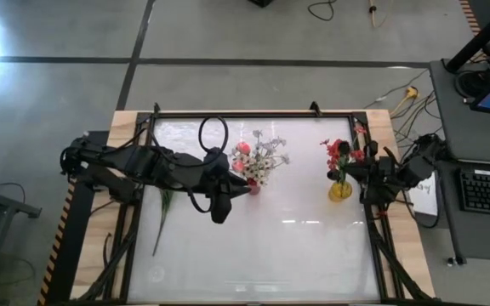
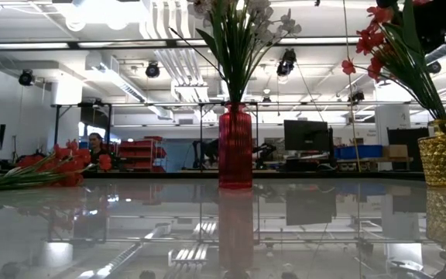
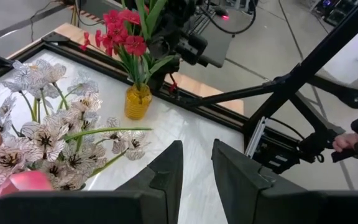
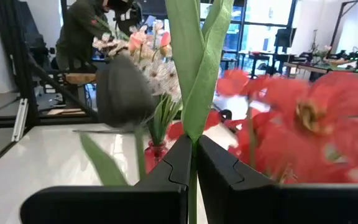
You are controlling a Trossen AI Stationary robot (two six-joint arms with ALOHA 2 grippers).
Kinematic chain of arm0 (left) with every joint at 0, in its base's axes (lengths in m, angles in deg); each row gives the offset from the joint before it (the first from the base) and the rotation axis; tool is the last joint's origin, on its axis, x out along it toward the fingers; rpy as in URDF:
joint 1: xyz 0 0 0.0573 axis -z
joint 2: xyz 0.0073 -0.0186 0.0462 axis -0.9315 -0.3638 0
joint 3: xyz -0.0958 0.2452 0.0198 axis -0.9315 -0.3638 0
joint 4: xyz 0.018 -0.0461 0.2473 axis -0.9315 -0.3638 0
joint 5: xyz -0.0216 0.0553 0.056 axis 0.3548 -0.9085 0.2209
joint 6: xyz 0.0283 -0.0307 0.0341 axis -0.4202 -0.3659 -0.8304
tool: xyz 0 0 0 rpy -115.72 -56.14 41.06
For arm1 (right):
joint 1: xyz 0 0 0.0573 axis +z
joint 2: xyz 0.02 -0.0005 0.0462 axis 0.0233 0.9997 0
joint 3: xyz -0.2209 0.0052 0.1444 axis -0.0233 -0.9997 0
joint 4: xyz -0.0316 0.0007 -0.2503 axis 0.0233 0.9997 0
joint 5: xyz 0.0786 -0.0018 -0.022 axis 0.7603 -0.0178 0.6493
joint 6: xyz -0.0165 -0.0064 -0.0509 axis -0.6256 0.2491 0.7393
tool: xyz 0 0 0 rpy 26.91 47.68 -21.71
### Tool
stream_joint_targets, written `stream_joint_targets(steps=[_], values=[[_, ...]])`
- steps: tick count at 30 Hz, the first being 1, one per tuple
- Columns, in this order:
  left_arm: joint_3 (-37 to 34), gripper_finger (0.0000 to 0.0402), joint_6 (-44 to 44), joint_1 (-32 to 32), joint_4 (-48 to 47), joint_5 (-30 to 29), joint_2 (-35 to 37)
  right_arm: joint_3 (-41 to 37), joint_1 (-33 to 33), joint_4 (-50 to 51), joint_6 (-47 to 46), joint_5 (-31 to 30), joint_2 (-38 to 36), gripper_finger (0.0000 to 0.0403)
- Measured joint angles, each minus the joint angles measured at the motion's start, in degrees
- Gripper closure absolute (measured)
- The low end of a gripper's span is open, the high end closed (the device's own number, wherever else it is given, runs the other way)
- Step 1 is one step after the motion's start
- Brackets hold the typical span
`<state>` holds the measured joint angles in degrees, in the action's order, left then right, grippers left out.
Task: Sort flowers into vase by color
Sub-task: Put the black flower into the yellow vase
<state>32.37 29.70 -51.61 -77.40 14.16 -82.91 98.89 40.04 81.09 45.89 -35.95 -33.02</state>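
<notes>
On my feed the right gripper (image 4: 192, 163) sits at the right edge of the glossy white table (image 1: 262, 255), its fingers pinched narrow on the green stem of a black-bloomed artificial flower (image 4: 194, 81). That stem stands with the red bunch (image 1: 339, 155) in the squat yellow textured glass vase (image 1: 340, 190), close to the right edge, about midway along it.

The left gripper (image 3: 196, 171) hangs over the middle of the table, just beside the tall ribbed red glass vase (image 2: 235, 147); its fingers are parted a little with nothing between them. That red vase holds pink rosebuds (image 1: 242, 149) and sprays of small white blossoms (image 1: 266, 157).

One more bunch of red flowers (image 2: 49, 169) lies flat near the table's left edge, its green stem (image 1: 163, 211) partly hidden under the left arm in the high view; I think it is a single bunch, but the arm covers too much to be sure.

The front half of the table is bare except for the lying bunch's green stem at the left. The black frame rail (image 1: 253, 113) runs along the far edge. Off the right edge, a white sheet of paper (image 1: 425, 194) lies beyond the wooden border, and a black keyboard (image 1: 487, 190) sits on a neighbouring desk. A person (image 2: 96, 144) sits far back in the room. I can read no writing anywhere.
</notes>
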Motion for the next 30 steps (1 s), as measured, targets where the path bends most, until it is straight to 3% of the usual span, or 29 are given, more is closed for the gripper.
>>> stream_joint_targets(steps=[14,24,30], values=[[-0.04,0.0326,-1.51,0.00,0.13,0.00,0.02,-11.10,0.00,-7.14,-9.41,-1.67,-0.02,0.0390],[-0.07,0.0326,-1.32,-0.01,0.99,0.00,0.02,-7.50,0.02,-7.28,-8.14,-2.22,0.69,0.0390],[-0.07,0.0326,-0.68,-0.02,1.07,-0.02,0.04,-5.34,0.02,-2.26,-12.38,-3.05,0.83,0.0390]])
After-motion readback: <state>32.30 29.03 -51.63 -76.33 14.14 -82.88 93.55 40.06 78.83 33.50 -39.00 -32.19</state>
